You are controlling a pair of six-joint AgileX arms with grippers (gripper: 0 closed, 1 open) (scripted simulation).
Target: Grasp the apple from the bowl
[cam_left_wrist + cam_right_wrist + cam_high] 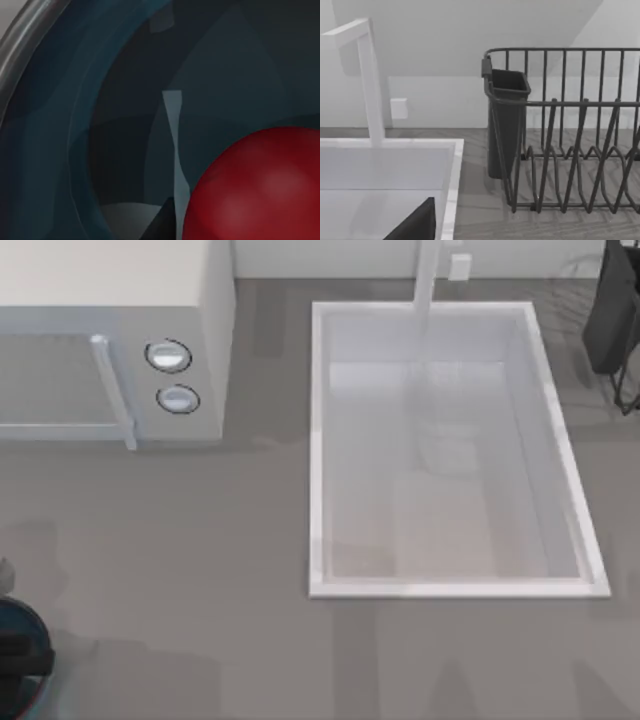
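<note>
The apple (pixel 260 187) is glossy, deep red and round, lying inside the blue-teal bowl (pixel 55 125). It sits close under my left gripper, whose opening I cannot tell; nothing shows it holding the fruit.

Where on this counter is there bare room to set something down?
The widest free patch is the grey counter between the microwave and the sink, running along the front edge. The sink's basin is bare too. It is crowded at the front left corner, where the left arm hangs over the bowl holding the apple, and beside the dish rack.
</note>
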